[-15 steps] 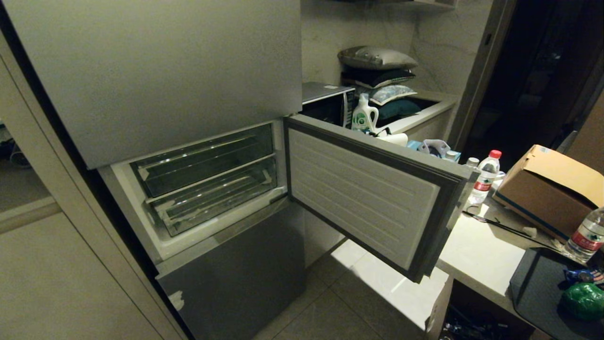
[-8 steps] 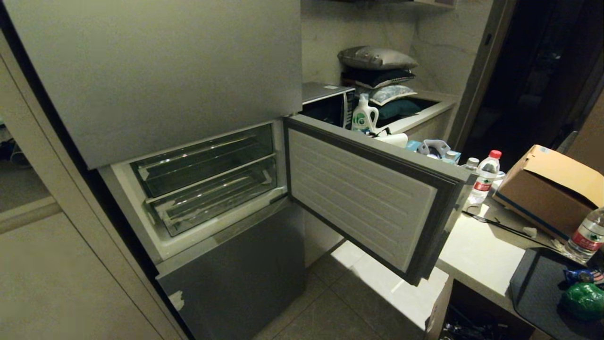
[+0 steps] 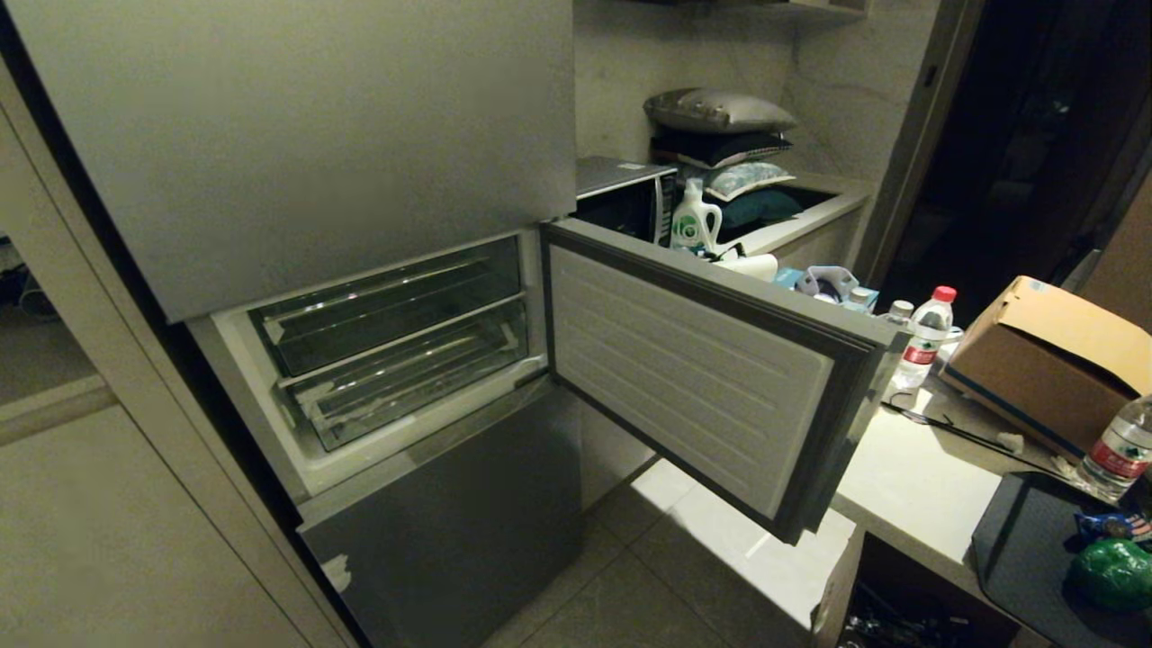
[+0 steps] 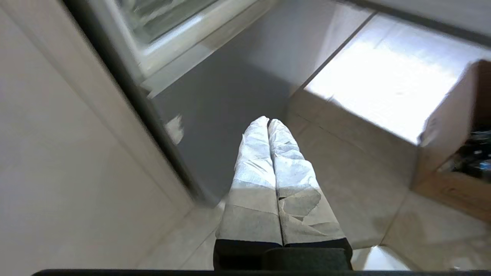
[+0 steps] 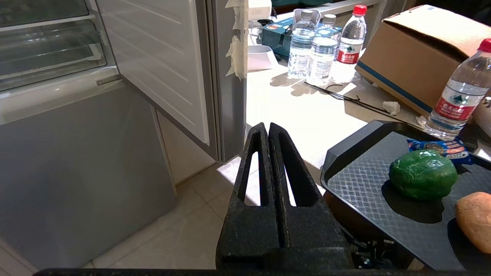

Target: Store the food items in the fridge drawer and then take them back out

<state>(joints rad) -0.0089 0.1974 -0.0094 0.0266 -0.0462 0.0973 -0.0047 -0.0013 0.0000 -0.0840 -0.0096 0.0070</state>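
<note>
The fridge's middle door (image 3: 702,378) stands open, and the fridge drawer (image 3: 409,378) is the lower of two clear bins, pushed in and empty as far as I can see. The food items lie on a dark tray (image 5: 356,184) on the counter at the right: a glossy green pepper (image 5: 422,174) (image 3: 1114,571) and a tan-orange lump (image 5: 475,222). My right gripper (image 5: 267,128) is shut and empty, low beside the tray's near corner. My left gripper (image 4: 267,122), wrapped in white tape, is shut and empty, pointing nearly level toward the fridge's grey lower door. Neither arm shows in the head view.
A shallower clear bin (image 3: 387,306) sits above the drawer. The open door reaches out over the white counter (image 3: 909,486). Water bottles (image 5: 326,46), a cardboard box (image 3: 1053,360) and a blue snack packet (image 5: 437,147) crowd the counter. Tiled floor (image 3: 630,594) lies below.
</note>
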